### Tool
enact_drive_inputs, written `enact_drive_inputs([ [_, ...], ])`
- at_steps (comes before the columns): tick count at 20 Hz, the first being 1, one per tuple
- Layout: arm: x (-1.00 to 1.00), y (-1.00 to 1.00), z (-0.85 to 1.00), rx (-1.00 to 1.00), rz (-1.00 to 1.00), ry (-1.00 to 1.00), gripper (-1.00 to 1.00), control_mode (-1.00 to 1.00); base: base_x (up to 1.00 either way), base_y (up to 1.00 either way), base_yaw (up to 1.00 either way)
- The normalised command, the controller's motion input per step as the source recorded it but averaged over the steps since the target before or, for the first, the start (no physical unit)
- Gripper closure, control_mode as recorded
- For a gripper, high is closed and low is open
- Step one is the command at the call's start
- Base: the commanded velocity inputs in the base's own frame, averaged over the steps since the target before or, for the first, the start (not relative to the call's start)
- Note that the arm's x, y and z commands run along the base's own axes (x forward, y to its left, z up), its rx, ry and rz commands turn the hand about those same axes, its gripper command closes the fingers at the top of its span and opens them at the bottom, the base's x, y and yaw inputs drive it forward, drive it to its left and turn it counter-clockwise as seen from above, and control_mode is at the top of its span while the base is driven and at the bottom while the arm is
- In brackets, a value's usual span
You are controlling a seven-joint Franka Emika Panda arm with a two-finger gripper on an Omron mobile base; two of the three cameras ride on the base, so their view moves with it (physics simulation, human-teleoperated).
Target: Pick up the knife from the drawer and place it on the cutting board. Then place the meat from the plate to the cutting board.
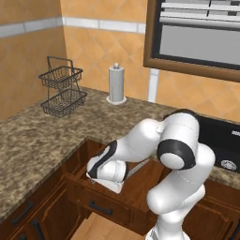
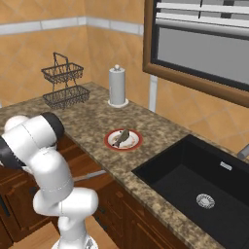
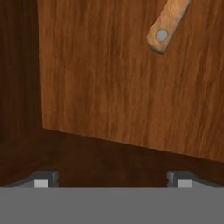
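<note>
The drawer [image 1: 136, 187] stands pulled out from under the counter [image 1: 42, 140], its front with the black bar handle [image 1: 101, 208] toward the near side; its wooden floor is bare over most of its width, with dark side walls rising at the left edge in the hand view, so there is free room above the floor. The knife [image 3: 168, 24] lies on this floor; in the hand view its tan handle end with a metal rivet is seen at the top right, well apart from the fingertips [image 3: 43, 180]; in the left base view a thin grey blade [image 1: 136, 168] sticks out beside the arm's wrist. The arm bends down from its big elbow and the hand is lowered into the left part of the drawer, pointing at the floor; the gripper [image 3: 113, 179] has its jaws wide apart and grips nothing. On the counter to the right the plate [image 2: 123, 139] carries the meat [image 2: 121, 137], near the black sink [image 2: 194, 185]; a paper towel roll [image 2: 116, 86] and a wire basket rack [image 2: 63, 87] stand far back by the tiled wall; a window [image 2: 204, 44] hangs above the sink.
</note>
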Motion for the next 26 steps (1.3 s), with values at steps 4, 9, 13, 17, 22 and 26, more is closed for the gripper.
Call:
enact_drive_inputs([
  [4, 0.01, -0.02, 0.03, 0.00, -0.03, 0.00, -1.00, -1.00, 0.00, 0.00, 0.00],
  [9, 0.00, -0.20, 0.18, -0.11, 0.01, -0.01, -1.00, -1.00, 0.00, 0.00, 0.00],
  [13, 0.00, -0.19, 0.46, -0.14, 0.08, -0.01, -1.00, -1.00, 0.00, 0.00, 0.00],
  [17, 0.19, -0.17, 0.25, -0.01, 0.00, 0.00, -1.00, -1.00, 0.00, 0.00, 0.00],
  [22, 0.13, -0.33, 0.07, 0.00, 0.00, 0.00, -1.00, -1.00, 0.00, 0.00, 0.00],
  [26, 0.04, -0.40, 0.00, 0.00, 0.00, 0.00, -1.00, -1.00, 0.00, 0.00, 0.00],
])
